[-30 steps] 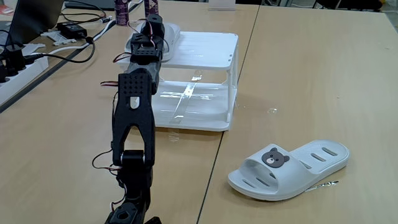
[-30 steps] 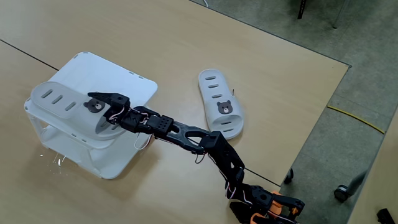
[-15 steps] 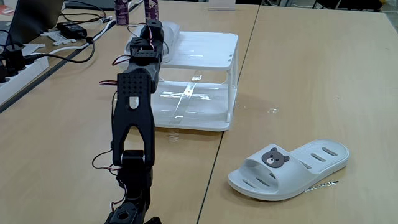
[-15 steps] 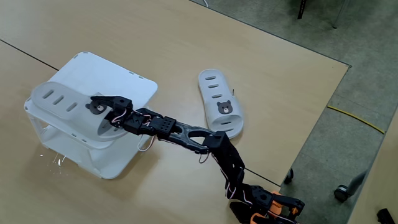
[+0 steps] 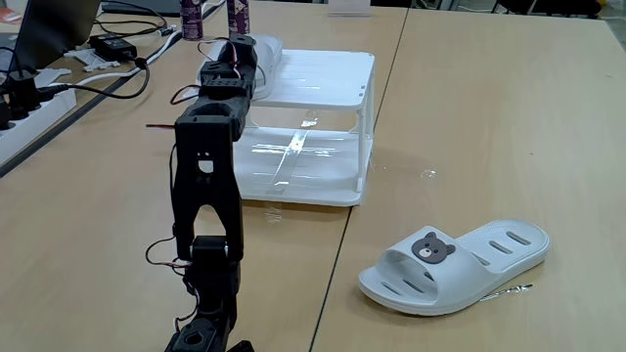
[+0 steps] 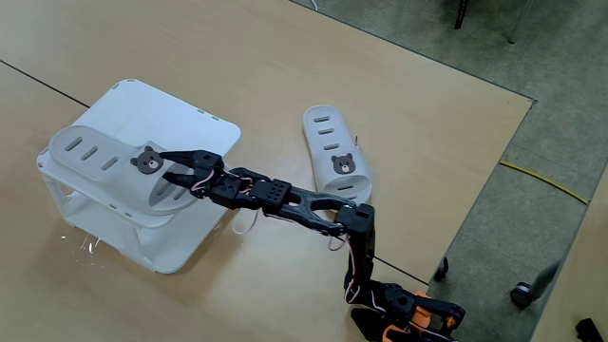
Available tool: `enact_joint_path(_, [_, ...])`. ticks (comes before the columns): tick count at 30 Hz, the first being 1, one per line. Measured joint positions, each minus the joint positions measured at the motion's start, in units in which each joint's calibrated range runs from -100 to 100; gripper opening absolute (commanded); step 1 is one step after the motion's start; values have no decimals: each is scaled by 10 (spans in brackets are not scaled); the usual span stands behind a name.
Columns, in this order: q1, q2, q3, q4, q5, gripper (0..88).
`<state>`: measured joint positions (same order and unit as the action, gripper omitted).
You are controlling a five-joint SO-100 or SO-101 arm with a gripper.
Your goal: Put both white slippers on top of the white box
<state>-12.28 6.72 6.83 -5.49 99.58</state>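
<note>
One white slipper (image 6: 103, 156) lies on the smooth top of the white box (image 6: 173, 112), its bear badge facing up. My gripper (image 6: 169, 166) hovers just right of that badge, open, with nothing held between its fingers. In the other fixed view the arm stands in front of the box (image 5: 328, 76). There the gripper (image 5: 238, 49) is near the slipper (image 5: 270, 49) at the box's far left corner. The second white slipper (image 6: 335, 158) lies on the table right of the box, also seen front right (image 5: 456, 265).
Cables, a power strip (image 5: 29, 110) and a black adapter (image 5: 112, 46) crowd the left table. Two bottles (image 5: 192, 18) stand behind the box. A thin metal pin (image 5: 509, 289) lies by the front slipper. The table edge (image 6: 494, 180) drops to the floor on the right.
The gripper has drawn back to the right off the slipper on the box, uncovering the bear badge. The elbow has folded a little more. Both slippers stay put.
</note>
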Motion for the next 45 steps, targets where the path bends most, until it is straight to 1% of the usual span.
enact_joint_path(8, [-1, -195, 192, 1, 0, 175])
enact_joint_path(9, [-1, -224, 211, 1, 0, 161])
enact_joint_path(12, [8, -320, 257, 1, 0, 28])
enact_joint_path(13, [22, -351, 274, 1, 0, 4])
enact_joint_path(15, [75, -409, 311, 1, 0, 8])
enact_joint_path(19, [244, -492, 440, 1, 0, 8])
enact_joint_path(20, [267, -505, 473, 1, 0, 8])
enact_joint_path(25, [341, -604, 694, 1, 0, 8])
enact_joint_path(29, [345, -688, 803, 1, 0, 8])
enact_joint_path(33, [357, -685, 835, 1, 0, 8])
enact_joint_path(36, [382, -628, 836, -8, 0, 8])
enact_joint_path(41, [403, -511, 836, -110, 0, 8])
enact_joint_path(45, [403, -452, 843, -143, 0, 8])
